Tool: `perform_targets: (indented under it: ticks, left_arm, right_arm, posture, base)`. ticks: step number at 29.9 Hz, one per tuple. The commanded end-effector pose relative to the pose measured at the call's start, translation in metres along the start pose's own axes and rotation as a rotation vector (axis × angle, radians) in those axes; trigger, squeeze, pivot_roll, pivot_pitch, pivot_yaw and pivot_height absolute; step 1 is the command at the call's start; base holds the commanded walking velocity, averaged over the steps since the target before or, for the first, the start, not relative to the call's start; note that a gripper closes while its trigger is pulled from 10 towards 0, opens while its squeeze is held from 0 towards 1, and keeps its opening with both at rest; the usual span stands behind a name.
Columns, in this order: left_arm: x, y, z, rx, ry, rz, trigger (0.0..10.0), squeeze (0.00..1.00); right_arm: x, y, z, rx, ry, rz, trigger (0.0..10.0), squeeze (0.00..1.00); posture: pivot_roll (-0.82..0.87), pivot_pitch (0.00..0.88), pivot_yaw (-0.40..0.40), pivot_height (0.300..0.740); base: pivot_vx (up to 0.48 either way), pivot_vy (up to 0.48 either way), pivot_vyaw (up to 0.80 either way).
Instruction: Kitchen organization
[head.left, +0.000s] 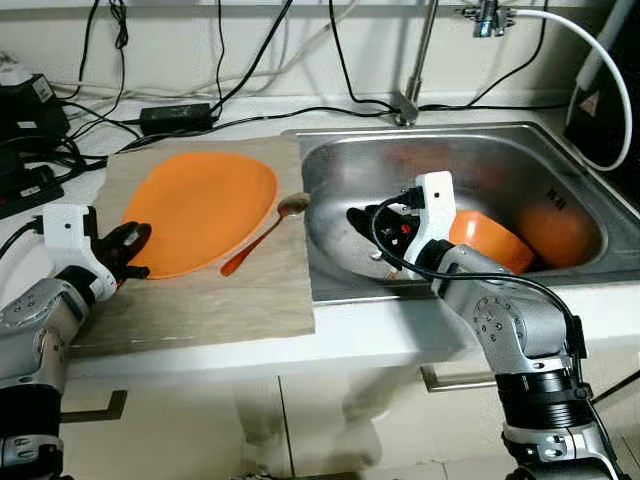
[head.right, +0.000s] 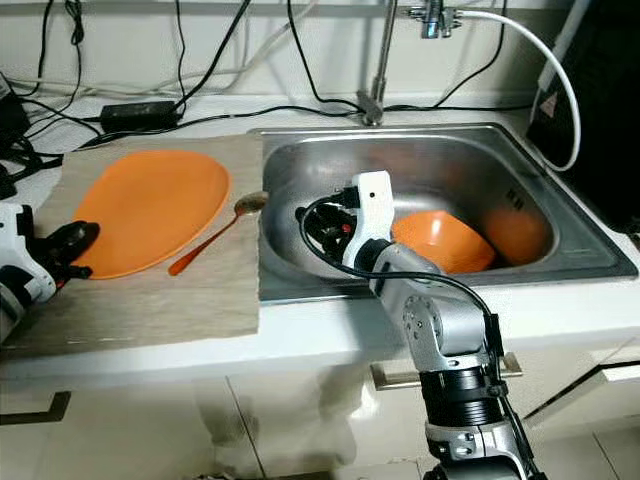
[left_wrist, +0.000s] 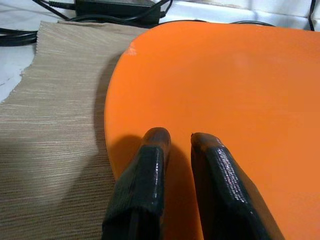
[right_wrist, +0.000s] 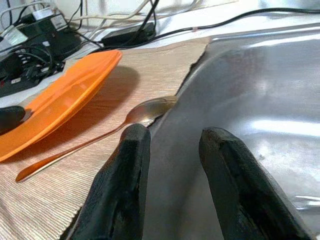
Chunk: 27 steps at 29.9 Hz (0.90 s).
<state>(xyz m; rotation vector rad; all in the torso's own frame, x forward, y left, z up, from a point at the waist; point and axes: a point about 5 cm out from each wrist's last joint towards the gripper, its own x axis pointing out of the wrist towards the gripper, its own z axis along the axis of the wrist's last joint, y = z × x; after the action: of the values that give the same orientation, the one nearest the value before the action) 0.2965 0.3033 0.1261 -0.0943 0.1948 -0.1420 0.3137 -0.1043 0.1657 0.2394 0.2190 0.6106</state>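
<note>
A white counter (head.left: 360, 335) runs along a pale wall (head.left: 300, 40), strung with black cables (head.left: 240, 70), above white cabinet doors (head.left: 200, 430) with metal handles (head.left: 455, 380).

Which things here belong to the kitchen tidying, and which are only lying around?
Part of the job:
- orange plate, left end effector at its edge
- spoon on the mat
- orange bowl in the sink
- right end effector, above the sink

Lying about:
- power adapter
- black cables
- faucet

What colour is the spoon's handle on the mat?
The spoon has an orange handle and a metallic bowl; the left eye view shows it best.
</note>
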Motion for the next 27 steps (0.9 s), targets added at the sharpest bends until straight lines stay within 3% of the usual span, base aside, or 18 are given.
perform_targets:
  ticks: [1,8,15,18,19,24,25,26,27]
  left_arm:
    - [-0.004,-0.002,-0.039,-0.055,0.161,0.01,10.0,0.0]
    - [-0.001,-0.003,-0.04,-0.059,0.153,0.002,10.0,0.0]
    - [0.001,-0.005,-0.038,-0.064,0.138,-0.01,10.0,0.0]
    - [0.002,-0.007,-0.035,-0.069,0.124,-0.015,10.0,0.0]
    - [0.004,-0.01,-0.033,-0.073,0.113,-0.026,10.0,0.0]
    - [0.009,-0.016,-0.029,-0.072,0.101,-0.051,10.0,0.0]
    - [0.01,-0.017,-0.028,-0.068,0.1,-0.058,10.0,0.0]
    - [0.011,-0.019,-0.026,-0.065,0.098,-0.065,10.0,0.0]
    - [0.011,-0.019,-0.026,-0.065,0.098,-0.065,10.0,0.0]
  right_arm:
    - [0.001,0.001,0.007,0.003,-0.017,0.002,10.0,0.0]
    - [0.024,-0.001,0.008,0.158,-0.071,0.031,10.0,0.0]
    - [0.041,0.007,0.021,0.21,-0.115,0.086,10.0,0.0]
    - [0.049,0.006,0.022,0.271,-0.125,0.095,10.0,0.0]
    - [0.058,0.003,0.021,0.34,-0.135,0.094,10.0,0.0]
    - [0.069,-0.001,0.013,0.36,-0.105,0.048,10.0,0.0]
    - [0.072,-0.003,0.009,0.361,-0.091,0.028,10.0,0.45]
    - [0.074,-0.004,0.004,0.362,-0.078,0.017,10.0,1.0]
    - [0.074,-0.004,0.004,0.362,-0.078,0.017,10.0,1.0]
  posture:
    - [-0.03,0.01,0.0,0.74]
    - [-0.03,0.007,0.005,0.74]
    - [-0.01,0.001,-0.003,0.74]
    - [0.0,0.0,-0.007,0.74]
    - [0.0,0.0,-0.004,0.74]
    - [0.01,0.0,-0.002,0.74]
    - [0.01,0.0,0.003,0.74]
    - [0.01,0.0,0.006,0.74]
    - [0.01,0.0,0.006,0.74]
  base:
    - [0.0,0.0,0.0]
    - [0.0,0.0,0.0]
    - [0.0,0.0,0.0]
    - [0.0,0.0,0.0]
    - [0.0,0.0,0.0]
    - [0.0,0.0,0.0]
    - [0.0,0.0,0.0]
    - [0.0,0.0,0.0]
    - [0.0,0.0,0.0]
